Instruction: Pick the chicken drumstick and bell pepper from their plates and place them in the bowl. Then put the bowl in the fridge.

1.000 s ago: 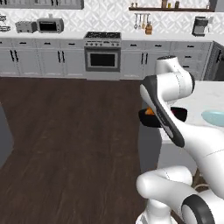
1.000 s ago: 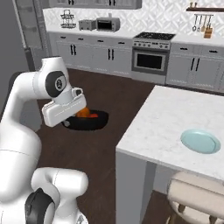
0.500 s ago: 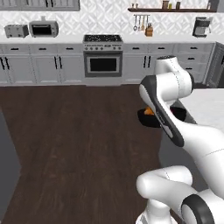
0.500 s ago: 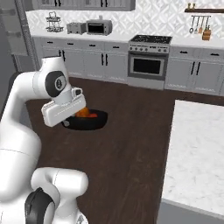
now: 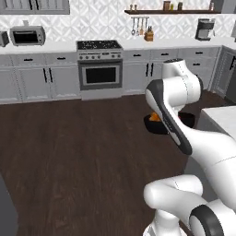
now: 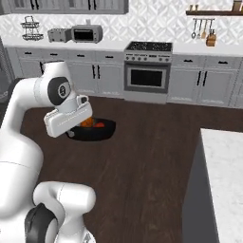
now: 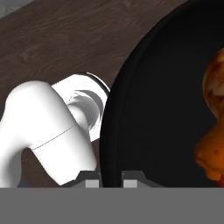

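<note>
The two-finger gripper [image 7: 110, 178] is clenched on the rim of the glossy dark navy round bowl [image 7: 162, 109], held above the dark wood floor [image 6: 152, 156], with the orange-brown chicken drumstick [image 7: 215, 118] lying inside it.

I am looking at a stainless stove [image 5: 100, 64] sitting in the run of grey cabinets [image 6: 199, 85] along the far wall, with a microwave [image 5: 27, 35] resting on the countertop to its left. A toaster [image 6: 57, 34] and a wire rack [image 6: 29, 28] are standing near it. Dark wood floor [image 5: 78, 147] is stretching out, and a marble island top [image 6: 227, 180] is showing beside me.
</note>
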